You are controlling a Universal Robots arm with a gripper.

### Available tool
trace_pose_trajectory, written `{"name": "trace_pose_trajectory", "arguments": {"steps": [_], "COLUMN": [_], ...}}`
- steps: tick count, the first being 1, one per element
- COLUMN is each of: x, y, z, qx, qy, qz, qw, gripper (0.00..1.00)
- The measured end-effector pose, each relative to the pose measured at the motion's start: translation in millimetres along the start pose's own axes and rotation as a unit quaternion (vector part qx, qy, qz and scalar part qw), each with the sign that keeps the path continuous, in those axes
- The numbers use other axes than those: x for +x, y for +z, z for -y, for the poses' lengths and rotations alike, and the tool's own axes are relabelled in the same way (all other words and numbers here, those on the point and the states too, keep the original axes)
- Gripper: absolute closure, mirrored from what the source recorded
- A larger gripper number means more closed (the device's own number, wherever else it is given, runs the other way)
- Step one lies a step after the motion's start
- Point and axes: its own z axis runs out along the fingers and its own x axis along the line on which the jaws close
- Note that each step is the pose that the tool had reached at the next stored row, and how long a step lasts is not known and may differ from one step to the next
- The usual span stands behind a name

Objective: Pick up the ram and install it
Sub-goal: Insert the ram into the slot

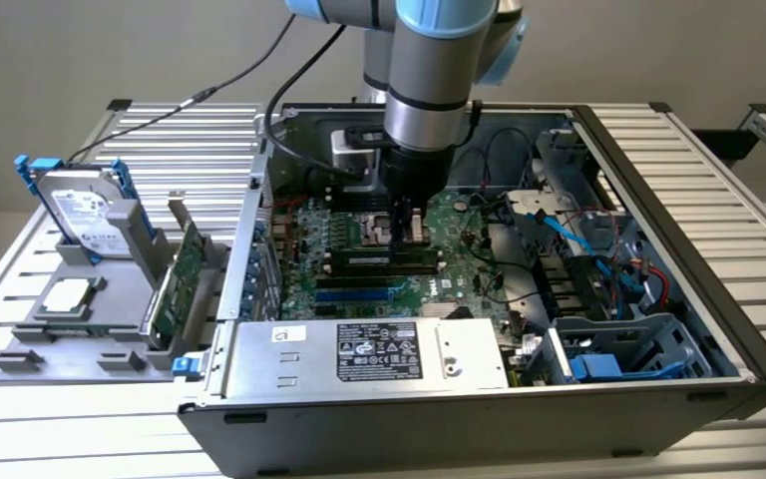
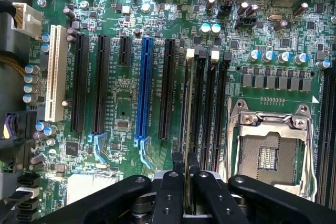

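Black fingers (image 2: 171, 187) of my gripper (image 2: 187, 177) nearest lens, pressed onto ram (image 2: 188, 108), pinching thin green stick by both flat faces. Stick held on edge, long side parallel to memory slots (image 2: 212, 103), so bottom edge can meet slot. Appears lined up with one; seating depth unclear. Ram lies directly between my fingertips, running away across motherboard (image 2: 121, 114). Empty CPU socket (image 2: 268, 150) beside slots. Hard drive (image 1: 84, 215) and expansion card (image 1: 177, 274) stand outside case (image 1: 490, 429), exterior view's left.
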Motion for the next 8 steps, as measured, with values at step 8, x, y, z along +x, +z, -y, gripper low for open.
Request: {"name": "trace_pose_trajectory", "arguments": {"steps": [8], "x": [-0.1], "y": [0.6], "z": [-0.5], "qx": [-0.0005], "qy": [0.008], "qz": [0.0005], "qw": [1.0000], "gripper": [0.86]}}
